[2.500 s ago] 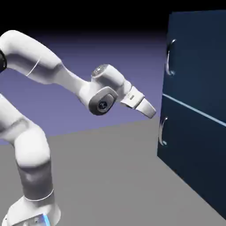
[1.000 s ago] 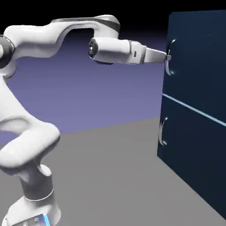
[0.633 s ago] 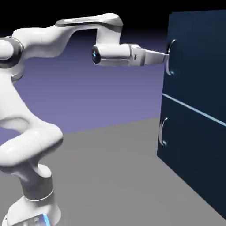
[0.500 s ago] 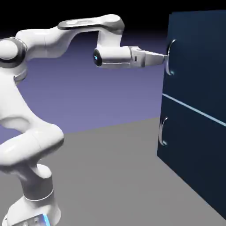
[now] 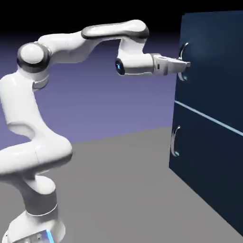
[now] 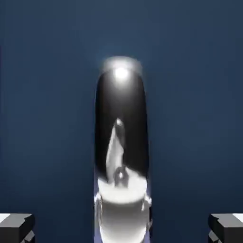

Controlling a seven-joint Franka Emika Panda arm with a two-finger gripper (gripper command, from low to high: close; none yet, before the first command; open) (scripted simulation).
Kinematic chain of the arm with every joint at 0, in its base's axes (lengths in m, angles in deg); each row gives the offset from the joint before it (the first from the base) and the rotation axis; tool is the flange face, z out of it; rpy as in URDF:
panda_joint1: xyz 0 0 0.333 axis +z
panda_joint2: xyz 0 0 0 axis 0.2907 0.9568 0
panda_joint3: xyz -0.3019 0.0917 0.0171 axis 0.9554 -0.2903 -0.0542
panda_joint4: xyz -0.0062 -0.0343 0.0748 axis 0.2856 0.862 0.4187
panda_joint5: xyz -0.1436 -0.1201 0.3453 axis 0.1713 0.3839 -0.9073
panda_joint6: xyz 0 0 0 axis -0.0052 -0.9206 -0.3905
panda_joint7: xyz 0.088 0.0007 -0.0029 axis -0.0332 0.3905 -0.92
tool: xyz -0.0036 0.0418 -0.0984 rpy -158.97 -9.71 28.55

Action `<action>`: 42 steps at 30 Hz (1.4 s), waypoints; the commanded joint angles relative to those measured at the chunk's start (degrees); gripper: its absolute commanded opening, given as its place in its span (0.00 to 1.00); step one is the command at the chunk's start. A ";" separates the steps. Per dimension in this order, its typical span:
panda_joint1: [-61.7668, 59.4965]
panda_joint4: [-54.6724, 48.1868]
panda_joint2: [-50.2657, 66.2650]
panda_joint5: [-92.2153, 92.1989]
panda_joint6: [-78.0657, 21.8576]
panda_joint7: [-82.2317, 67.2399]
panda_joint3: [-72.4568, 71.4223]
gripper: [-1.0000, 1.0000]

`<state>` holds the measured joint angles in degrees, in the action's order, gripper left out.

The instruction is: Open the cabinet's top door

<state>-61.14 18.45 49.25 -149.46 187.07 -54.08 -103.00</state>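
The cabinet (image 5: pixel 209 118) is a tall navy-blue box at the exterior view's right. Its top door (image 5: pixel 213 52) is the upper panel, flush and closed, with a curved silver handle (image 5: pixel 182 50) near its left edge. My gripper (image 5: pixel 184 65) reaches level from the left and its fingers sit at the middle of that handle. In the hand view the handle (image 6: pixel 121 156) fills the centre as a shiny upright bar against the door (image 6: pixel 47 118). My gripper (image 6: pixel 121 228) is open: the fingertips (image 6: pixel 16 227) stand far apart at the bottom corners, clear of the bar on both sides.
A thin pale seam (image 5: pixel 204 116) splits the front, and below it is the lower panel (image 5: pixel 209 161) with its own silver handle (image 5: pixel 174 141). The grey floor (image 5: pixel 118 190) runs up to the cabinet's base.
The arm has stretched to the right and the hand has pushed closer to the door, so the fingers now reach around the top handle. The door has not moved.
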 commanded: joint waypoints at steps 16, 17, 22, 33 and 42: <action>33.23 14.99 8.65 -0.20 -5.41 -14.55 26.11 0.00; 35.30 15.49 9.07 -0.50 -5.47 -15.72 27.90 0.00; 45.69 19.29 9.04 2.20 -6.40 -16.30 36.88 0.00; 68.53 34.30 -0.75 24.22 -11.19 -0.62 57.47 0.00; 82.99 46.39 -13.27 46.64 -14.18 13.16 72.60 0.00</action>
<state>21.85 64.81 35.96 -102.67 172.84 -40.94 -30.41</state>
